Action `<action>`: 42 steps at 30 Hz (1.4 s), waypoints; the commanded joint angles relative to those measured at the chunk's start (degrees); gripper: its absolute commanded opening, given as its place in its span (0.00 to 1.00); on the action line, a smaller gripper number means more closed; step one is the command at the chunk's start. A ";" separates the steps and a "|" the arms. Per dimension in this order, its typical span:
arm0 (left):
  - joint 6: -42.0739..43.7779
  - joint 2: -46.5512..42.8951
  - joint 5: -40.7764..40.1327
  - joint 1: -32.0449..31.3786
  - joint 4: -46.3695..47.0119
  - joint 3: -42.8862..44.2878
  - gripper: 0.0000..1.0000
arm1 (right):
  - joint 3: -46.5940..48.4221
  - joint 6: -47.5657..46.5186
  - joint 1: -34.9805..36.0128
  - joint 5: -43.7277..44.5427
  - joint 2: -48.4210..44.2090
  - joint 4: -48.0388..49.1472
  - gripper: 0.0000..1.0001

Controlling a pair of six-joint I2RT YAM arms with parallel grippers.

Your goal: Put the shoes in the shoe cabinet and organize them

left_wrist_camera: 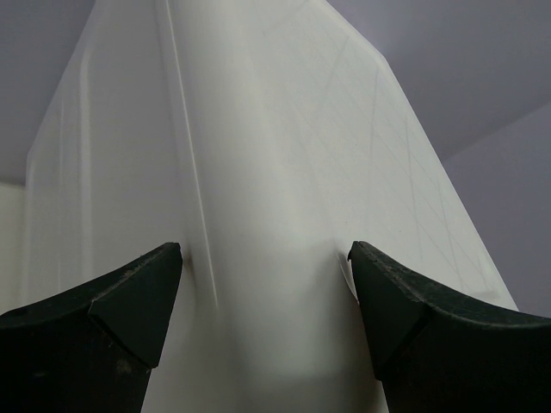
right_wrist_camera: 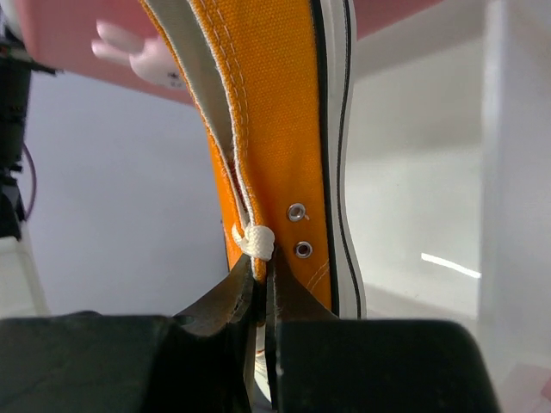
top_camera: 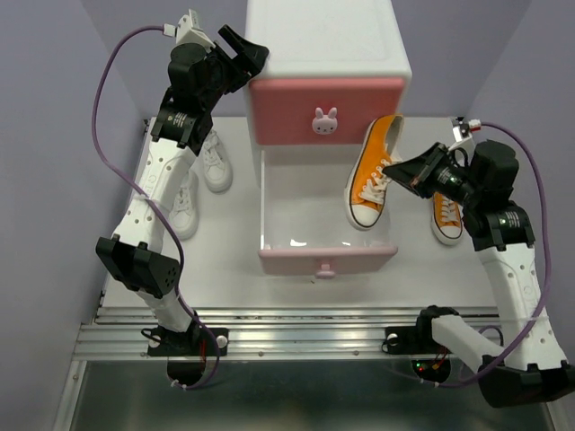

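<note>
Orange shoe (top_camera: pixel 373 175): pinched by its lace edge in the clamped right gripper (right_wrist_camera: pixel 263 280) and tilted over the right side of the open drawer (top_camera: pixel 296 259) of the cabinet (top_camera: pixel 328 40), whose corner the left gripper (top_camera: pixel 241 56) straddles with its jaws spread; risk of slipping from so narrow a grip, or landing astride the drawer wall.

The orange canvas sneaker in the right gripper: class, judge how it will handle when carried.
Probably light: the right gripper, pinching only the upper's edge, seems to hold the orange canvas sneaker up. The canvas looks soft, so it may flex there. Gripped off-centre, it could swing or tilt.
</note>
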 commanded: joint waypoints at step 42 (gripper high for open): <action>4.72 -1.15 -3.81 1.28 -17.45 -17.87 0.88 | -6.64 -1.44 36.58 29.30 24.79 29.41 0.01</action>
